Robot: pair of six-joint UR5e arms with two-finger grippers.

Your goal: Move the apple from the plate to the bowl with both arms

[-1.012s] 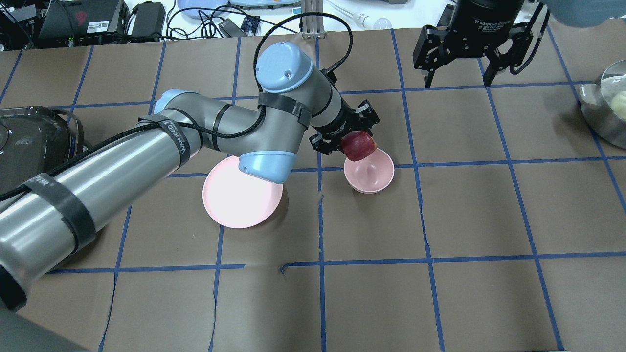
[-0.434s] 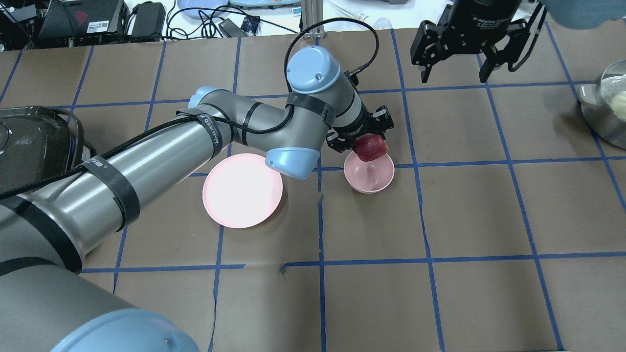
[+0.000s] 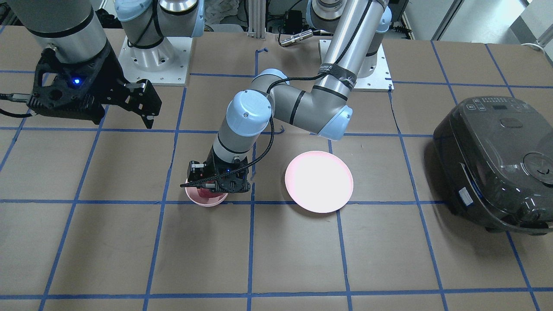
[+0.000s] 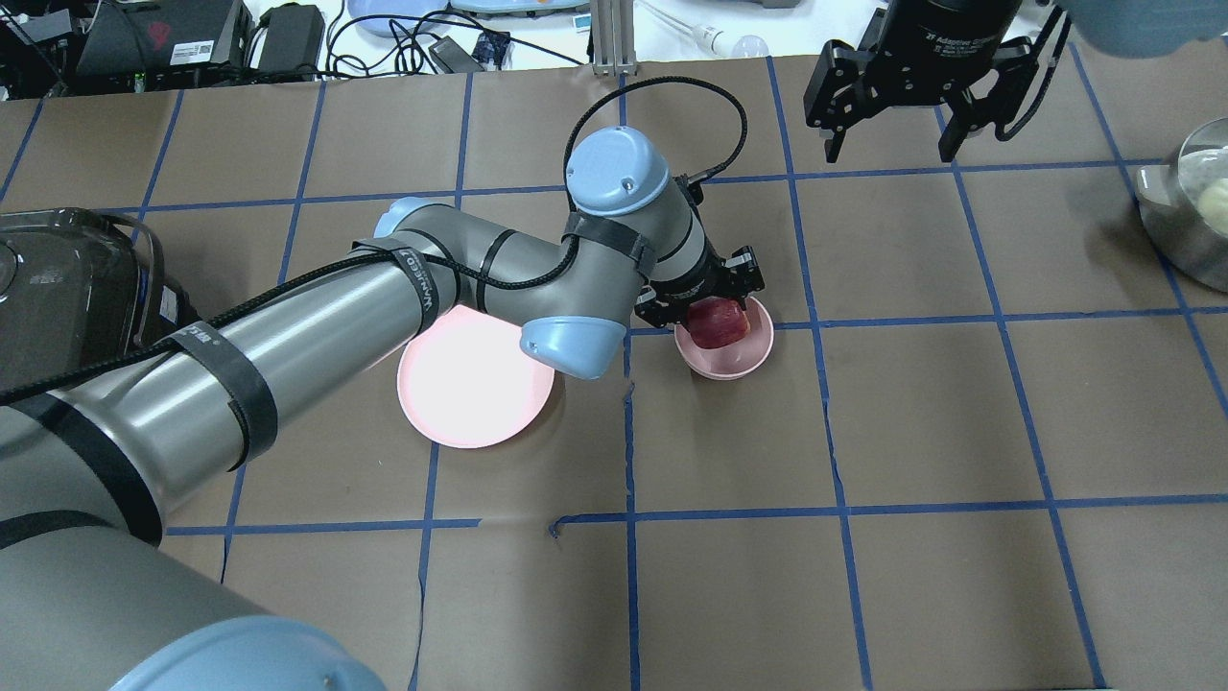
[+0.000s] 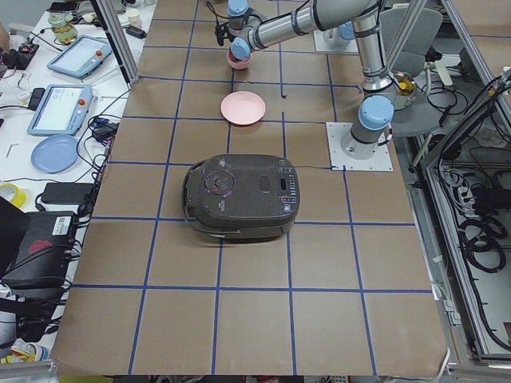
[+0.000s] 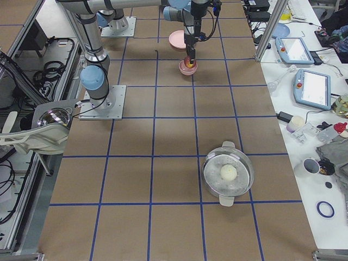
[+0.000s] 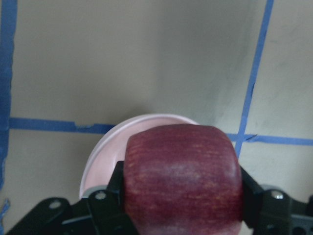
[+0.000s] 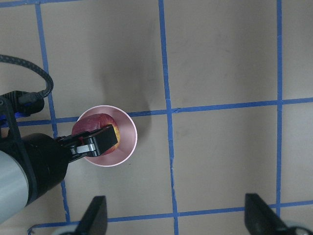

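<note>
My left gripper [image 4: 715, 312] is shut on the dark red apple [image 4: 718, 323] and holds it down inside the small pink bowl [image 4: 743, 357]. The left wrist view shows the apple [image 7: 183, 178] clamped between both black fingers, with the bowl's rim [image 7: 105, 147] behind it. The right wrist view shows the apple [image 8: 95, 126] inside the bowl [image 8: 126, 139] from above. The wide pink plate [image 4: 475, 379] lies bare left of the bowl, partly under the left arm's elbow. My right gripper [image 4: 890, 144] is open and empty, high at the far right. In the front view the bowl [image 3: 206, 198] is mostly hidden by the left gripper [image 3: 216, 185].
A black rice cooker [image 4: 67, 288] stands at the table's left edge. A metal pot [image 4: 1190, 216] with a pale ball in it stands at the right edge. Cables and tablets lie beyond the table's far edge.
The left gripper has moved right and down with the apple, from above the bowl's far rim into the bowl. The right gripper has barely moved.
</note>
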